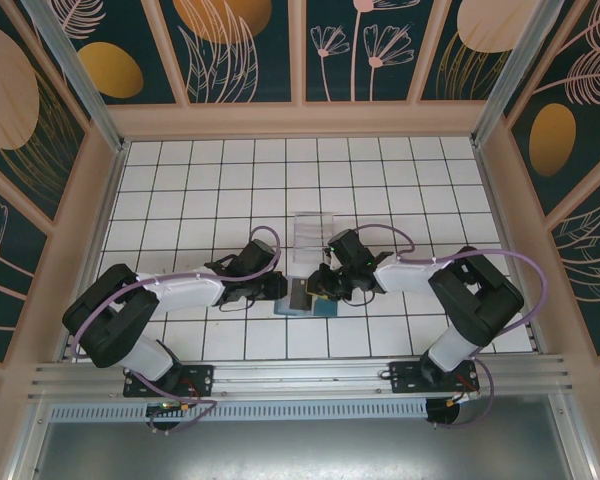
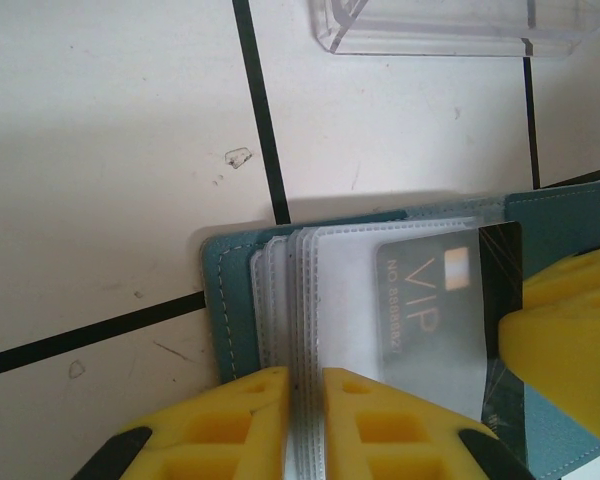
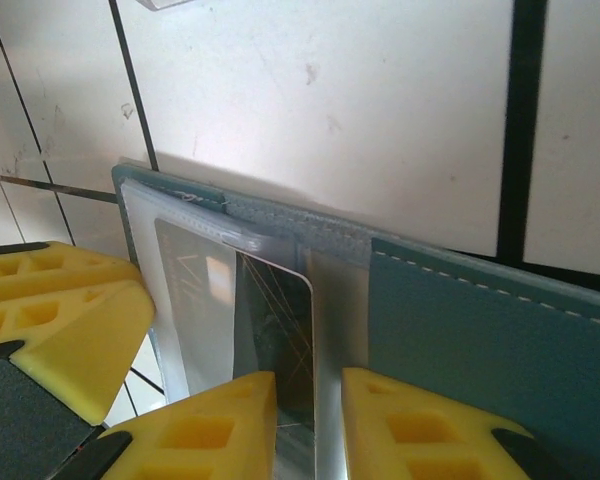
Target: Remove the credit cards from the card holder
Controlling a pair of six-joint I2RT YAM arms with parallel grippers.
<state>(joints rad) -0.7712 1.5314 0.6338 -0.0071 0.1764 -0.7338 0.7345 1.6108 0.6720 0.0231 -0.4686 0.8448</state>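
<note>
card holder (image 1: pixel 302 302) lies open and flat on the white tiled surface (image 1: pixel 200 190), near its front edge and between the two arms. it is teal, with a stack of clear sleeves (image 2: pixel 340 290) fanned on top. clear plastic tray (image 1: pixel 315 232) sits just behind it, apart from it. left gripper (image 2: pixel 307 378): yellow fingers nearly together, a thin gap left, and that gap is packed with the edges of the sleeve stack, so it is clamped on the card holder at the sleeves. black card (image 2: pixel 435 310) with "vip" lettering and a small pale chip patch lies in the top sleeve. its dark far end shows past the sleeve edge, next to one yellow finger of the other arm. right gripper (image 3: pixel 310 385): fingers a little apart, the end of the black card and the sleeve edge between them. cannot tell whether the pads press on the card or merely straddle it. right wrist view: teal cover beside the right-hand finger, stitched seam visible. one finger of the left gripper shows at the holder's far side.
</note>
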